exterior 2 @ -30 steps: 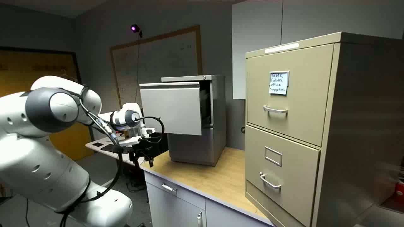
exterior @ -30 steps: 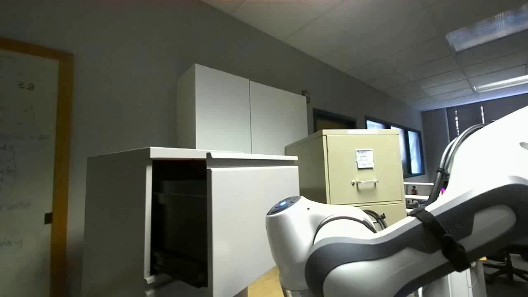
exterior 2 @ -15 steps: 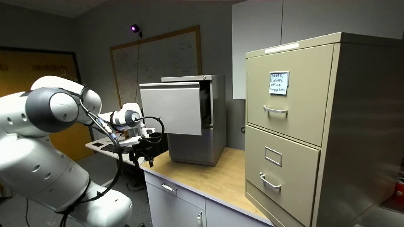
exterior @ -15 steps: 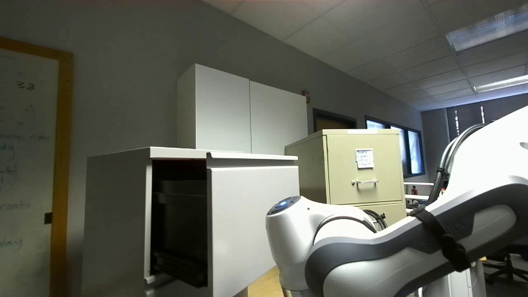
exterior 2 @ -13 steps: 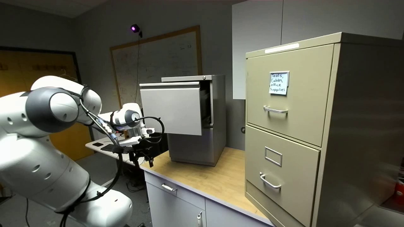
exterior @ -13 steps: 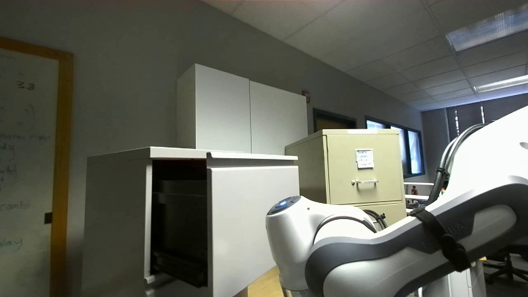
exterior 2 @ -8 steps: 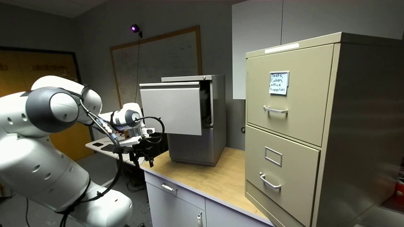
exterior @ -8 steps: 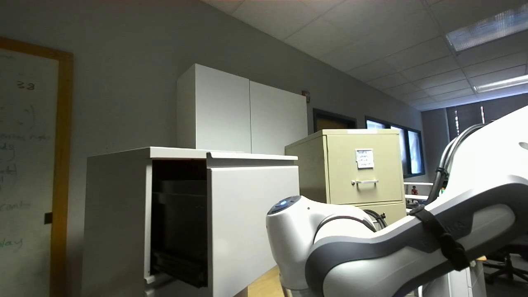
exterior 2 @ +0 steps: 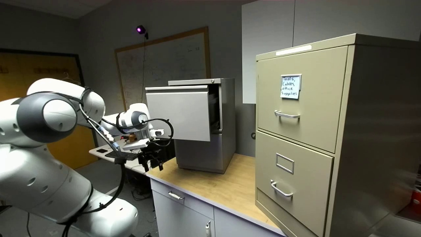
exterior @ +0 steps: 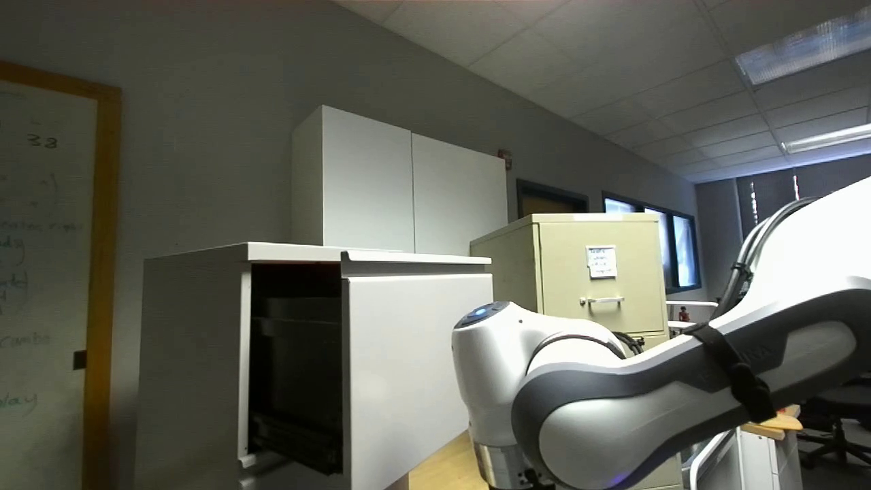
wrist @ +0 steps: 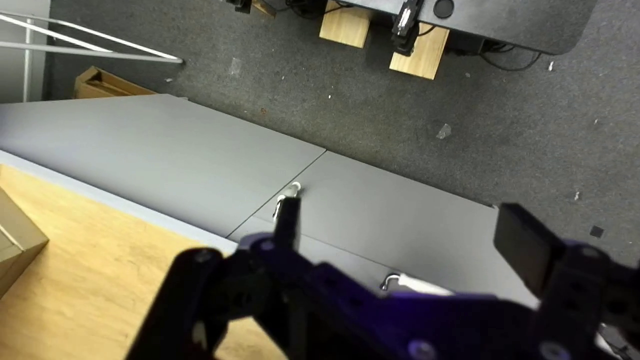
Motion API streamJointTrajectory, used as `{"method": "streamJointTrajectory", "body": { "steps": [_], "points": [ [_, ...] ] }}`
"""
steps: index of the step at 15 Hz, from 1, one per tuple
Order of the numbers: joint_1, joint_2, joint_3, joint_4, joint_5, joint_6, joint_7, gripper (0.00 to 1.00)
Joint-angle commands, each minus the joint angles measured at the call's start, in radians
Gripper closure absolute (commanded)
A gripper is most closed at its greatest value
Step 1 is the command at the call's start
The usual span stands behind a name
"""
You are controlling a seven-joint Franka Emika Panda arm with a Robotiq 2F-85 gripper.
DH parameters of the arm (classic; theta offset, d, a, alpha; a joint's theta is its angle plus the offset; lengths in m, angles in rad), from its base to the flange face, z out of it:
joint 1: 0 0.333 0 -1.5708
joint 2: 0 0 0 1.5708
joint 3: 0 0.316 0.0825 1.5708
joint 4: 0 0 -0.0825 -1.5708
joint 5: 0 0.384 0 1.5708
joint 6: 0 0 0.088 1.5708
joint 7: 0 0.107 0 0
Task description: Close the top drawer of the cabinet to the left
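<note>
Pincer [wrist: 402,225] spread near counter edge [wrist: 115,202]; top drawer [exterior 2: 177,115] juts from cabinet [exterior 2: 228,126].

I'd call this room a robotics lab with an office side to it. A white robot arm [exterior: 639,422] stands close by a wood-topped counter [exterior 2: 236,177]. A handwritten note [exterior 2: 290,89] on the beige filing cabinet [exterior 2: 312,131] reads "Tools, Cables, office supplies." Behind, a wooden-framed whiteboard [exterior 2: 167,65] is scribbled on, and a purple-glowing device [exterior 2: 140,29] is fixed to the grey wall [exterior 2: 227,52] above it. Overhead are ceiling panels [exterior: 612,82] and a strip light [exterior: 830,139]; underfoot, flecked grey carpet [wrist: 370,117] of the office kind.
</note>
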Motion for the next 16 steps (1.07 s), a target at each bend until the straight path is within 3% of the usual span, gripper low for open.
{"method": "streamJointTrajectory", "body": {
  "steps": [1,4,5,6,11,16],
  "points": [
    [-0.002,-0.099,-0.021,0.012,-0.038,-0.029,0.024,0.00],
    [-0.017,-0.181,-0.026,0.019,-0.068,-0.030,0.032,0.00],
    [-0.023,-0.210,-0.028,0.020,-0.075,-0.022,0.036,0.25],
    [-0.028,-0.236,-0.026,0.021,-0.084,-0.013,0.038,0.26],
    [-0.042,-0.315,-0.014,0.047,-0.130,0.077,0.025,0.64],
    [-0.075,-0.294,-0.021,0.114,-0.159,0.235,0.008,1.00]
  ]
}}
